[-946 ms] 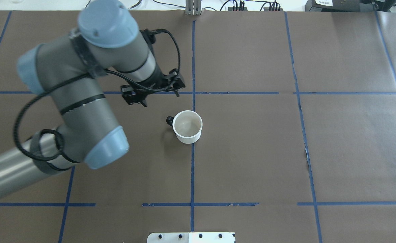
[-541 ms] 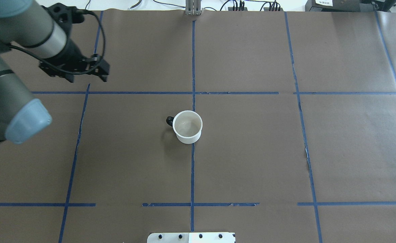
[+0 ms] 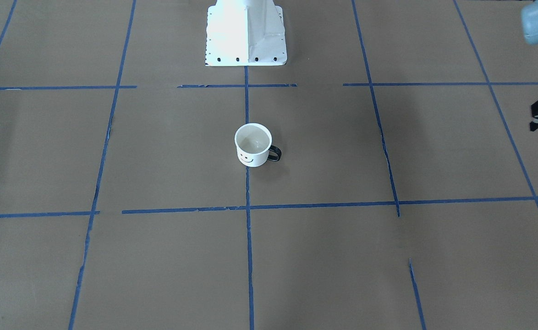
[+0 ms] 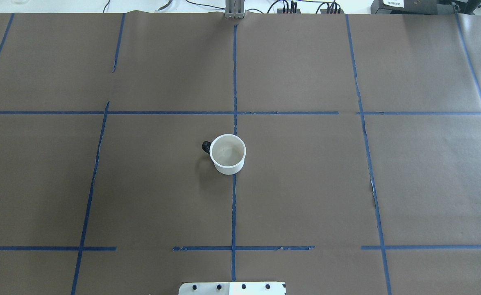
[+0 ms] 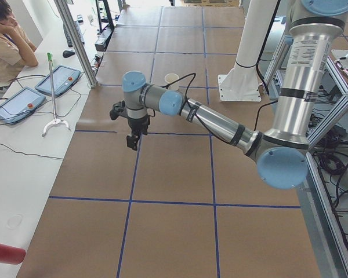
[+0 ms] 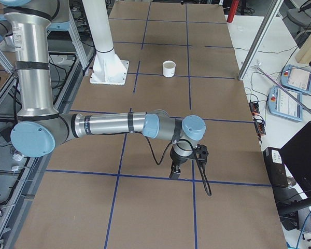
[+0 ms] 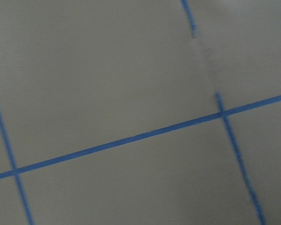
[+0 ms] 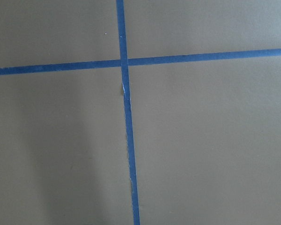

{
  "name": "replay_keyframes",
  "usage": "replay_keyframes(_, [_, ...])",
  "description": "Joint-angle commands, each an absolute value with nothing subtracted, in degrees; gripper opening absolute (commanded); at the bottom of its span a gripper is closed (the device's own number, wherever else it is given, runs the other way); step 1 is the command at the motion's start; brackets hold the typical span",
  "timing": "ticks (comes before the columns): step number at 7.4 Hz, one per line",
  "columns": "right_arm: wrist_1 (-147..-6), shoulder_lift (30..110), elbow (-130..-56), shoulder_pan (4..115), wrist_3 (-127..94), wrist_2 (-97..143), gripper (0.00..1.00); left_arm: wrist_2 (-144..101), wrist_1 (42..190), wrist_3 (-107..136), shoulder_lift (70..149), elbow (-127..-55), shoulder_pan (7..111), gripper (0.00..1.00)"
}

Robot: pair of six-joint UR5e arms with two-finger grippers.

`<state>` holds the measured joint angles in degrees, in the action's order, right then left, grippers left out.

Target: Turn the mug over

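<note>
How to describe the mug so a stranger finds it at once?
On the brown paper-covered table with blue tape lines, look at the middle. A small white mug stands upright on a tape line; black loop handle and smiley face mark it.

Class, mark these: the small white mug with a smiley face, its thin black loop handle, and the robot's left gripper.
White mug (image 4: 227,153): overhead view, inner floor.
Black loop handle (image 4: 205,146): overhead view, outer curve.
Left gripper (image 5: 131,143): exterior left view, between fingertips.
</note>
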<state>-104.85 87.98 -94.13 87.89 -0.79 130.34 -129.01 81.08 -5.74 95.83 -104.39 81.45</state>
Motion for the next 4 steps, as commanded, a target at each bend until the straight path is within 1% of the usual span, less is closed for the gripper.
replay_keyframes(1, [-104.9,88.0,-94.1,87.9,-0.8,130.3,1.00,-131.0,82.7,-14.1,90.2,-99.3,90.9,1.00])
replay_keyframes(2, [-104.9,88.0,-94.1,87.9,-0.8,130.3,1.00,-131.2,83.3,-14.1,86.7,-99.2,91.3,1.00])
replay_keyframes(4, [-104.9,88.0,-94.1,87.9,-0.8,130.3,1.00,-133.3,84.1,-14.1,85.3,-98.1,91.8,1.00])
